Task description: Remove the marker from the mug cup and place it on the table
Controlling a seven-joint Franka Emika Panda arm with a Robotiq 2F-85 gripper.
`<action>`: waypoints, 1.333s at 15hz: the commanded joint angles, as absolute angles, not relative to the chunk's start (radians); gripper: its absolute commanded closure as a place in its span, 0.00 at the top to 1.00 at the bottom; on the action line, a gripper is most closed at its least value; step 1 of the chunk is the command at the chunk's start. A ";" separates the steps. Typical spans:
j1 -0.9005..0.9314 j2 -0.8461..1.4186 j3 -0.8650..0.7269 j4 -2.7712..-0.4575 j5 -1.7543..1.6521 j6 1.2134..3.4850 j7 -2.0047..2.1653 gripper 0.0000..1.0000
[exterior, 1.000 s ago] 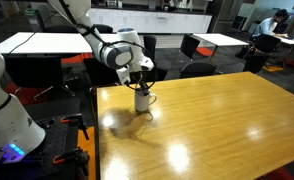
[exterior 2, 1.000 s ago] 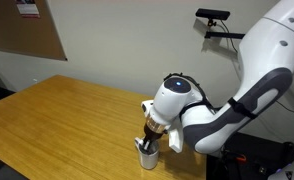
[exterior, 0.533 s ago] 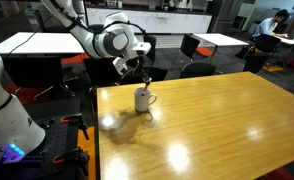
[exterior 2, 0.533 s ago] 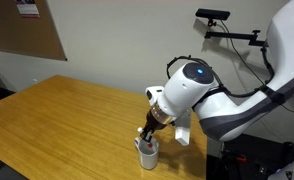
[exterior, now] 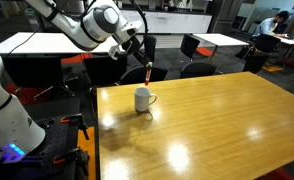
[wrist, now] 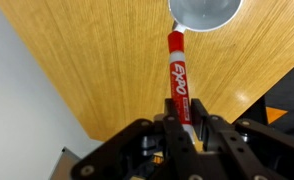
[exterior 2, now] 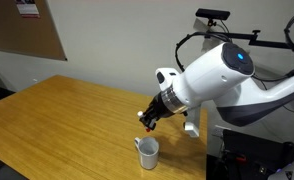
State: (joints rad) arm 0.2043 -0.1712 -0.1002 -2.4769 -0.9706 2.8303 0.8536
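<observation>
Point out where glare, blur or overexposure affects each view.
In an exterior view, white glare patches sit on the glossy table; in the wrist view the mug is evenly shaded, the marker sharp and legible, the pincer dim and soft.

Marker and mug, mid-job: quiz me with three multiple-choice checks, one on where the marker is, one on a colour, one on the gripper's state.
1. Where is the marker?
A. standing in the mug cup
B. in the air above the mug cup, clear of its rim
C. lying flat on the table

2. What colour is the mug cup?
A. white
B. blue
C. black

3. What state is the gripper in?
A. open and empty
B. shut on the marker
C. open around the mug cup's handle

Answers:
1 B: both exterior views show a gap between the marker's lower tip and the rim.
2 A: its wall is white against the wooden table.
3 B: the wrist view shows its jaws closed on the red barrel.
</observation>
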 commanded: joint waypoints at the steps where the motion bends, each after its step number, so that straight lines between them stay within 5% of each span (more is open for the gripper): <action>1: 0.180 -0.252 -0.063 -2.489 -1.114 2.756 0.982 0.05; 10: 0.131 -0.304 -0.061 -2.485 -1.360 2.562 1.259 0.05; 20: -0.035 -0.235 -0.099 -2.477 -1.222 2.552 1.188 0.05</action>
State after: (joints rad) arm -0.0094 -0.2629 -0.0794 -2.4825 -1.2996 2.5323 1.2400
